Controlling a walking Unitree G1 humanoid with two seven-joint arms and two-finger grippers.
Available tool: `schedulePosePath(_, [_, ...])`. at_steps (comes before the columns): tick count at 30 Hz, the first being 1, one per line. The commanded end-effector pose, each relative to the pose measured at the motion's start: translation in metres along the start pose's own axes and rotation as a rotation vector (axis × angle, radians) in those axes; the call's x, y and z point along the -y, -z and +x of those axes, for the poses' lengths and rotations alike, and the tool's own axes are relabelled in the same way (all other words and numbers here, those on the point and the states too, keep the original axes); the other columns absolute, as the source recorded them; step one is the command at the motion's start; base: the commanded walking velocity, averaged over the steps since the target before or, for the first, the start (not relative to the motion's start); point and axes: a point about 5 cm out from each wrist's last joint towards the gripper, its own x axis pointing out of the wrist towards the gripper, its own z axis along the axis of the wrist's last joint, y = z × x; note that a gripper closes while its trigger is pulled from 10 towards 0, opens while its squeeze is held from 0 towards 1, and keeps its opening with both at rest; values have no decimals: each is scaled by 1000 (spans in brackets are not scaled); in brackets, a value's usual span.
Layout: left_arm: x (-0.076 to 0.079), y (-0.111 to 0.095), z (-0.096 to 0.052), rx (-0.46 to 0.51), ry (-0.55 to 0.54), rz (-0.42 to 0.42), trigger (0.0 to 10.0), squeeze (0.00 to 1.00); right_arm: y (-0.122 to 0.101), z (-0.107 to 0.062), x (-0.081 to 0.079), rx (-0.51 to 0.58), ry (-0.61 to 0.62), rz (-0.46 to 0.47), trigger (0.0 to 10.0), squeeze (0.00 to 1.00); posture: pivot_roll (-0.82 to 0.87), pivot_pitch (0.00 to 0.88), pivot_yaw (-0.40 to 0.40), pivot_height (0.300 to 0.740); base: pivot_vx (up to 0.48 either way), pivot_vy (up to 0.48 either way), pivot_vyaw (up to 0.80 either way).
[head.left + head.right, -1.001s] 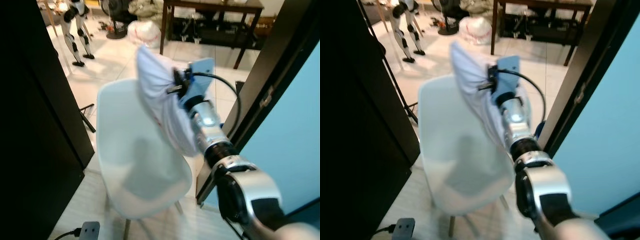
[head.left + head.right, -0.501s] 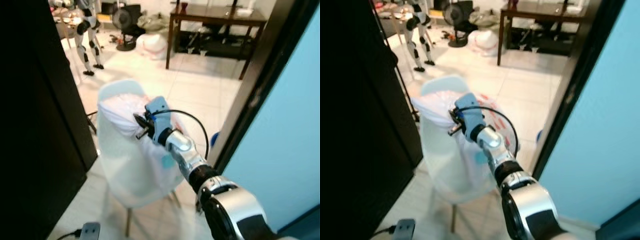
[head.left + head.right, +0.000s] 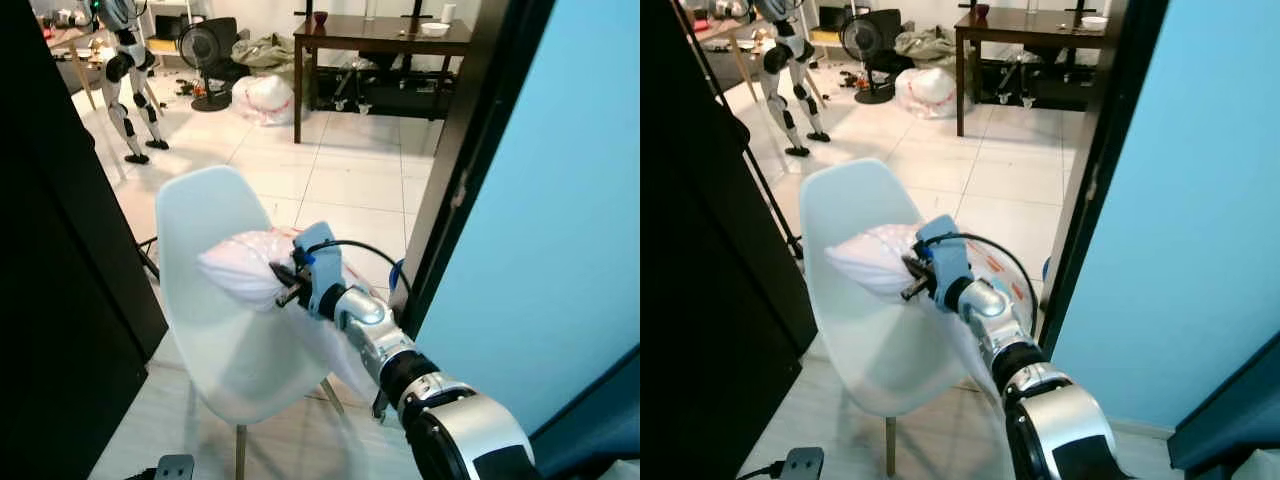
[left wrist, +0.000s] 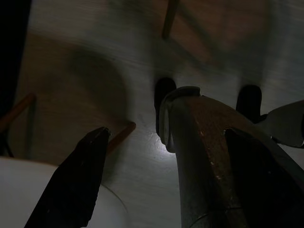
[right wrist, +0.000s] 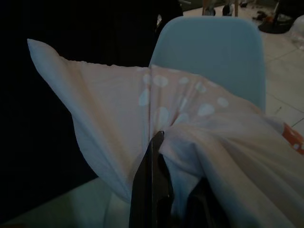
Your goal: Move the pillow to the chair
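I see my right gripper (image 3: pixel 290 284) pinching the pillow (image 3: pixel 245 266), which hangs from its fingers over the chair (image 3: pixel 200 215) seat.

A second ago the right gripper (image 3: pixel 288 284) held the pillow (image 3: pixel 245 268) high, its top above the back of the chair (image 3: pixel 200 200) and its length hanging down beside the arm. Half a second ago it had swung down against the upper chair back, and now it is lower again, in front of the backrest above the seat, with one corner sticking out toward the robot's left and the loose cloth trailing under the arm. The camera has also moved, so the chair now sits further left and more of the blue wall (image 3: pixel 560 220) is in sight.
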Motion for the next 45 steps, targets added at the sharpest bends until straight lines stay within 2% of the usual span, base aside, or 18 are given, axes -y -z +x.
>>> schedulePosePath(1, [16, 20, -2, -78, 53, -17, 10000, 0, -6, 3, -1, 17, 6, -13, 10000, 0, -15, 54, -55, 740, 0, 0, 0])
schedulePosePath(7, [17, 21, -2, -77, 53, -19, 10000, 0, -14, 3, 8, 42, 73, 5, 10000, 0, -13, 53, -57, 740, 0, 0, 0])
schedulePosePath(13, [17, 21, -2, -78, 50, -19, 10000, 0, -14, 2, 12, 36, 89, 12, 10000, 0, -16, 53, -59, 740, 0, 0, 0])
schedulePosePath(16, [17, 20, -2, -77, 50, -17, 10000, 0, -9, 1, 10, 19, 78, 22, 10000, 0, -17, 54, -61, 740, 0, 0, 0])
schedulePosePath(20, [18, 19, -2, -73, 56, -14, 10000, 0, 1, 3, -2, -19, 37, 15, 10000, 0, -21, 54, -61, 740, 0, 0, 0])
schedulePosePath(26, [19, 19, -2, -70, 55, -14, 10000, 0, -3, 4, -2, 0, 27, 15, 10000, 0, -17, 56, -62, 740, 0, 0, 0])
schedulePosePath(36, [16, 21, -2, -75, 35, -14, 10000, 0, -3, 5, -4, -10, 13, -12, 10000, 0, -16, 50, -65, 740, 0, 0, 778])
schedulePosePath(45, [14, 21, -2, -79, 26, 8, 10000, 0, -4, 5, -4, -8, 26, -2, 10000, 0, -21, 46, -65, 740, 0, -60, 0])
